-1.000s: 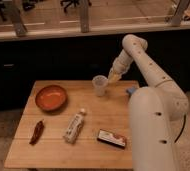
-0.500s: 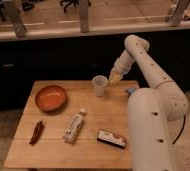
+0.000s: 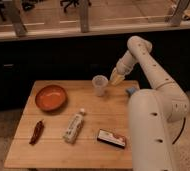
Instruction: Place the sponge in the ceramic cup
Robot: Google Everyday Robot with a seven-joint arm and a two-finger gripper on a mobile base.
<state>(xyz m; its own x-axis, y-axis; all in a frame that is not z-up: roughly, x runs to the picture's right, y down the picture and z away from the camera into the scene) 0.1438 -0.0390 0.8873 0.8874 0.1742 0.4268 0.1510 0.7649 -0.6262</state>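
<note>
Nearest on the wooden table (image 3: 53,151) lie one dark packet (image 3: 111,138) at 5 o'clock, one bottle (image 3: 74,126) mid-table and one red chili (image 3: 37,132) at 8 o'clock. Farther back sit one orange-red bowl (image 3: 51,97) at 10 o'clock and one blue sponge (image 3: 131,91) at 3 o'clock. Farthest stands one ceramic cup (image 3: 100,85) at 1 o'clock, the gripper (image 3: 117,77) just beside it at its 2 o'clock; open or shut, I cannot tell.
</note>
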